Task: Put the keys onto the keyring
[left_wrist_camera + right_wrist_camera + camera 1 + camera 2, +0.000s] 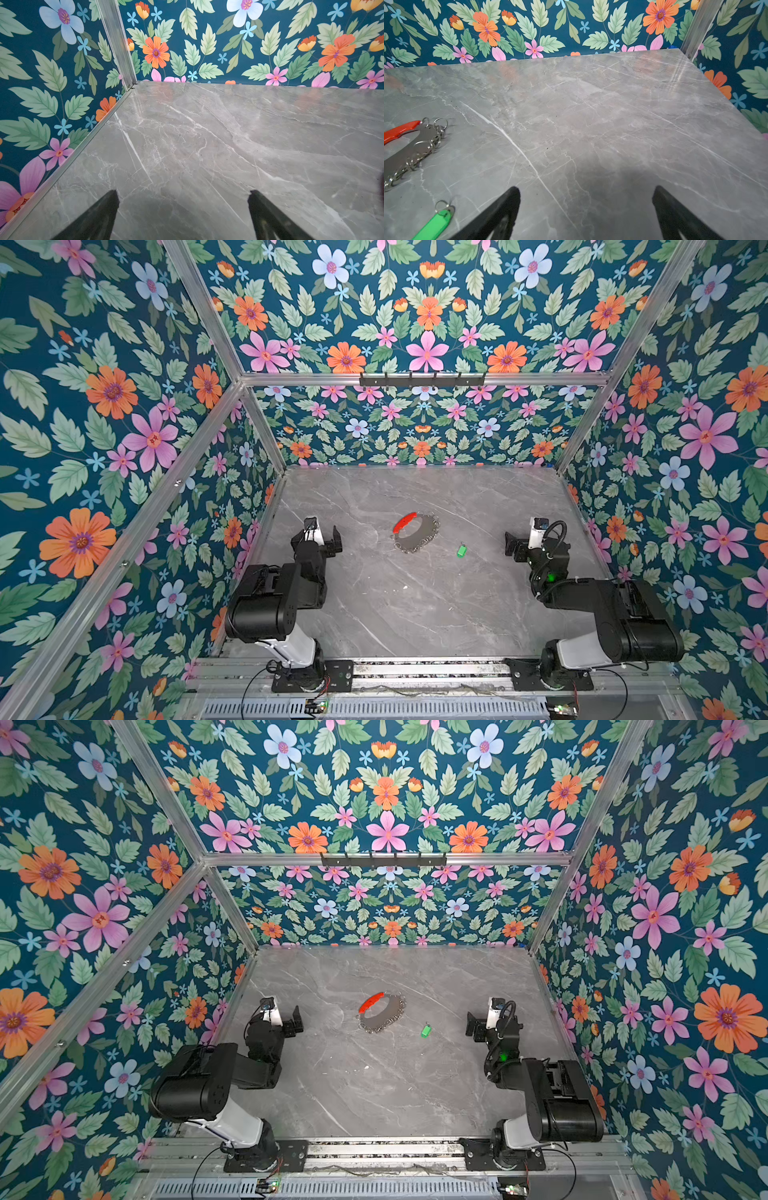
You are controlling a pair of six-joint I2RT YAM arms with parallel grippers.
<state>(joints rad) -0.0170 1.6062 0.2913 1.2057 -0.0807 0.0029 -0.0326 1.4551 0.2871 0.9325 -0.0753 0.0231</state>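
Right gripper [586, 188] wrist view, unlike left wrist's, catches keys [435, 224] near keyring [404, 153].

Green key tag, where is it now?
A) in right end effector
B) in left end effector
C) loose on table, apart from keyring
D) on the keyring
C: the green key tag lies on the table, bare marble between it and the keyring.
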